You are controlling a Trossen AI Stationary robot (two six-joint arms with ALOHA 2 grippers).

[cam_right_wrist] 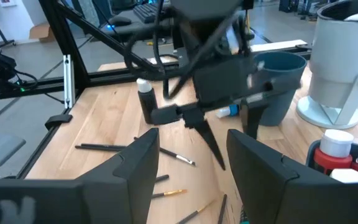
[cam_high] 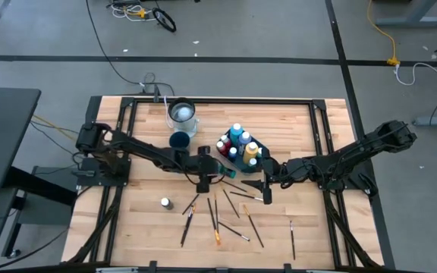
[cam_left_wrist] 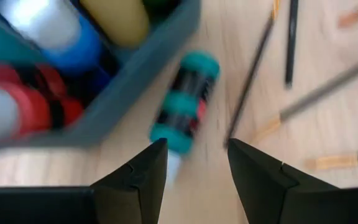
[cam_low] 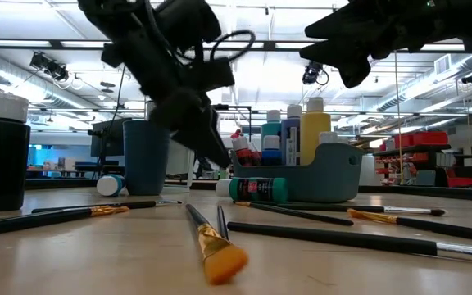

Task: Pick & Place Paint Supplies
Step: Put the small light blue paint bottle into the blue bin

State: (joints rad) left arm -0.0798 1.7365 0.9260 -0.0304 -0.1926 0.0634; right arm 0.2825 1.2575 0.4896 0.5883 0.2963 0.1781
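A teal paint bottle (cam_left_wrist: 185, 102) with a dark label lies on its side on the table, against the near wall of the teal tray (cam_left_wrist: 135, 81). The tray holds upright blue, red, yellow and white bottles (cam_high: 240, 144). My left gripper (cam_left_wrist: 194, 168) is open, tilted down, just short of the lying bottle's cap end; it also shows in the high view (cam_high: 211, 174). My right gripper (cam_high: 255, 184) hangs open above the table right of the tray, holding nothing. Several brushes (cam_high: 217, 216) lie flat toward the near edge.
A dark blue cup (cam_high: 179, 140) and a pale jar (cam_high: 182, 115) stand behind my left arm. A dark bottle with a white cap (cam_high: 165, 202) stands near the brushes. A small blue bottle (cam_low: 111, 184) lies beside the cup. The near right of the table holds only one brush (cam_high: 292, 236).
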